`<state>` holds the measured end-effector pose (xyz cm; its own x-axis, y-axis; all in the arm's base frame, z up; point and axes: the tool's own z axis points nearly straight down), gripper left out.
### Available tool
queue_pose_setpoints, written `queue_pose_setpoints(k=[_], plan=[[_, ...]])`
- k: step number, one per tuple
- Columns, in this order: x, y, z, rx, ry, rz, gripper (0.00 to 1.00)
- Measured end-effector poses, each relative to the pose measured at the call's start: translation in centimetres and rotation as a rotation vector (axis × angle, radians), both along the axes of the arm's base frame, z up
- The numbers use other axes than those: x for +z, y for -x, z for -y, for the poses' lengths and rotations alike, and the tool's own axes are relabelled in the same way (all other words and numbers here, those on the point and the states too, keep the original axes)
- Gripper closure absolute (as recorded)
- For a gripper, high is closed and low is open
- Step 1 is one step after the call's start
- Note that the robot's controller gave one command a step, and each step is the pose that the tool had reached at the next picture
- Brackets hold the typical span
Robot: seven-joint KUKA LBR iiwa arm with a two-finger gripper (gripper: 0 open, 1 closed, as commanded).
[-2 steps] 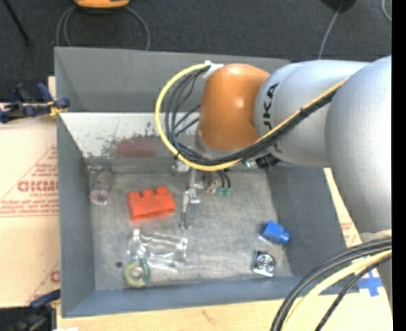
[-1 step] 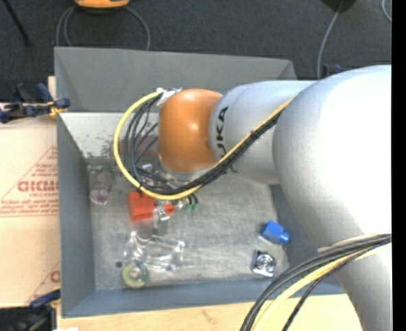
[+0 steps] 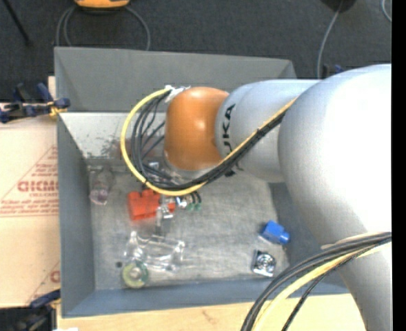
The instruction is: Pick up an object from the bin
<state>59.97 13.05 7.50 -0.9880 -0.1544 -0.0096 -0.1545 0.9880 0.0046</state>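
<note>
The white arm (image 3: 340,157) loomed over the bin (image 3: 75,254), gripper (image 3: 167,209) too hidden to tell apart or together, and the red-orange block (image 3: 142,205) just beside it looked light, stiff, slightly slick, best pinched across its flat sides.

Bare bin floor (image 3: 220,243) centre, orange block (image 3: 142,205) and clear heap (image 3: 154,254) crowding left

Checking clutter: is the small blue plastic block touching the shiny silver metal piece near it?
Apart. Camera view shows bare bin floor between the blue block and silver piece.
</note>
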Motion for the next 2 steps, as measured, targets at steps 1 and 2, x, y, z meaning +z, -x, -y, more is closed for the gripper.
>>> queue_pose_setpoints(k=[1,2], plan=[[0.3,-0.3,0.1,-0.001,-0.001,0.013,1.0],[13.7,-1.9,0.5,-0.013,0.003,0.005,1.0]])
